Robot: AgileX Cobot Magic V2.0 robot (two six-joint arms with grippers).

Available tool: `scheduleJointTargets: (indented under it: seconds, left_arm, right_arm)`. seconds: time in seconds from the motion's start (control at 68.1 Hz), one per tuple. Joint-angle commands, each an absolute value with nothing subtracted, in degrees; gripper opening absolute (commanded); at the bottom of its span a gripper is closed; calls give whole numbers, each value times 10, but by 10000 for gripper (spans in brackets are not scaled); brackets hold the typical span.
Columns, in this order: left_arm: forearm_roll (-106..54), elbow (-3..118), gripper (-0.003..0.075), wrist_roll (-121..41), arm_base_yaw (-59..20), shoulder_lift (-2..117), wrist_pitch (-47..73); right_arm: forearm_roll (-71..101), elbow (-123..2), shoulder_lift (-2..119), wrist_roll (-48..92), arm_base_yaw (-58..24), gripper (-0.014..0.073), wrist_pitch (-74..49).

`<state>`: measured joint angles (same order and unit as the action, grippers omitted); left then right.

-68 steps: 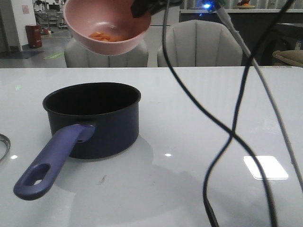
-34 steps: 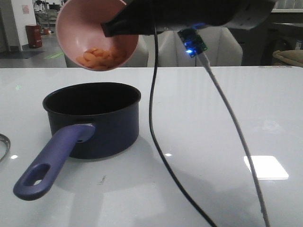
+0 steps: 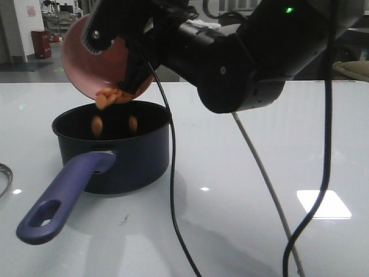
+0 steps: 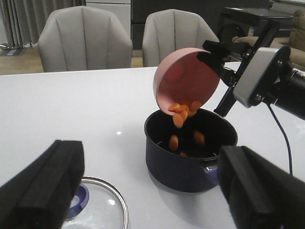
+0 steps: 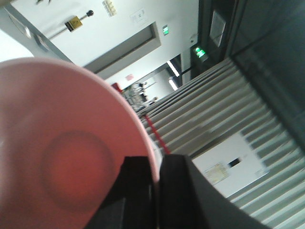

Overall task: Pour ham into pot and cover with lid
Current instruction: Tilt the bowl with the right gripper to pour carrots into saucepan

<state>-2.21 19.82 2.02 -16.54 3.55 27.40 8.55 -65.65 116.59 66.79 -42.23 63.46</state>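
Note:
My right gripper is shut on the rim of a pink bowl, tipped steeply above the pot. Orange ham bits slide off the bowl's lip and several fall into the dark navy pot, whose blue-purple handle points toward the table's front left. In the right wrist view the fingers clamp the pink bowl's rim. The glass lid with its navy knob lies flat on the table beside the pot. My left gripper hangs open above the lid and holds nothing.
The right arm's black body and its cables hang over the table's middle and right. Two grey chairs stand behind the far edge of the white glossy table. The lid's rim peeks in at the far left.
The right gripper has rolled the pink bowl further over and lower toward the pot. The ham, which lay in the bowl, now spills over its lip into the pot.

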Motion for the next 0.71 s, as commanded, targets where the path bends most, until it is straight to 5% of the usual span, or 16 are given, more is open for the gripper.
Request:
scheduleJointTargets:
  seconds: [0.0,0.162,0.308,0.485,0.69]
  left_arm:
    - [-27,212,617,21,-169,41,229]
    - [-27,212,617,21,-169,41,229]
    - [-27,212,617,21,-169,41,229]
    - [-27,212,617,21,-169,41,229]
    - [-27,212,617,21,-169,41,229]
  right_arm:
    - [70,-669,1142,720,-422,138,738]
    - [71,-667,1142,704,-422,138,738]
    - [130,-667,1135,472,-422,138,716]
    - [148,-668,1099,234,-422,138,580]
    - [237,-668,1031,164,-418,138,393]
